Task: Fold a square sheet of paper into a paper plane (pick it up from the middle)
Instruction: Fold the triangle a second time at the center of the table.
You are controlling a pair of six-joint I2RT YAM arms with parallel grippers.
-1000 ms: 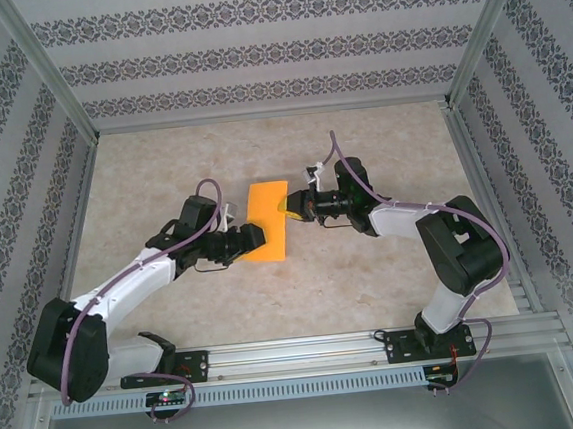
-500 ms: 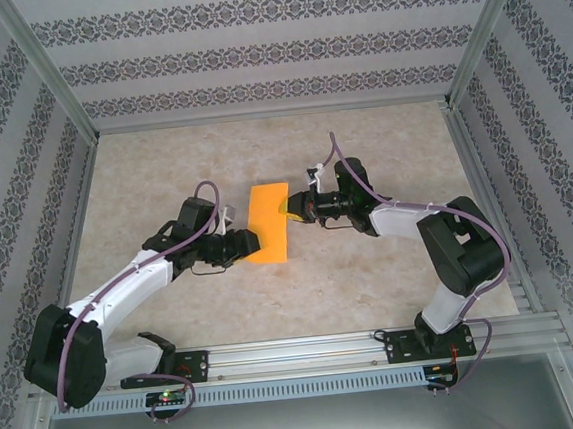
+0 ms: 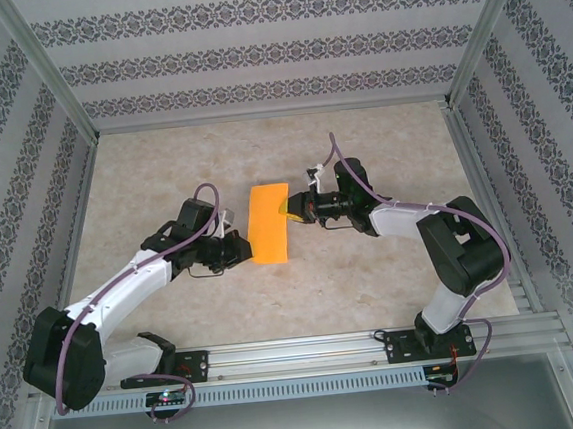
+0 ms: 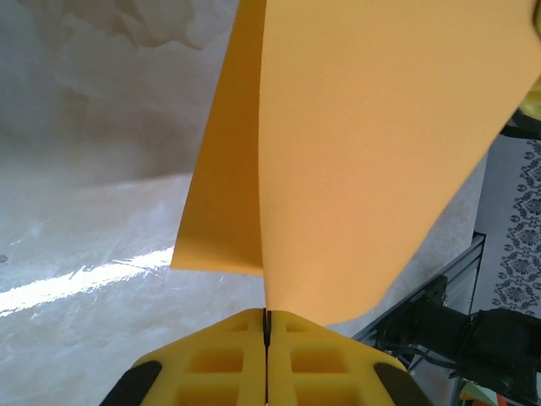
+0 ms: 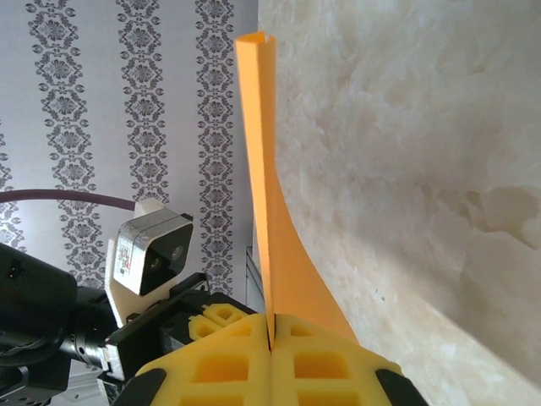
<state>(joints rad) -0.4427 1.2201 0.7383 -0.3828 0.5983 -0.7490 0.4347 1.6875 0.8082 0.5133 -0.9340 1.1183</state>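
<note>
Left end effector point(image 3: 243, 246): open before, now clenched on square sheet of paper point(image 3: 267, 221)
Right end effector point(image 3: 290, 209): unchanged, pinching the opposite edge
Cut off: sheet's top, left wrist view

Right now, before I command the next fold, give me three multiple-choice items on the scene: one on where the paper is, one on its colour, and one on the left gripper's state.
1. Where is the square sheet of paper?
A) between the left gripper and the right gripper
B) far left of both
C) far right of both

2. What colour is it?
A) blue
B) white
C) orange-yellow

3. How do the left gripper's jaws stand?
A) wide open
B) shut on the sheet's edge
C) shut on nothing

Key:
1 A, the top view shows it spanning the two grippers.
2 C, it is plainly orange-yellow in every view.
3 B, the left wrist view shows the jaws closed with the sheet rising from their seam.
</note>
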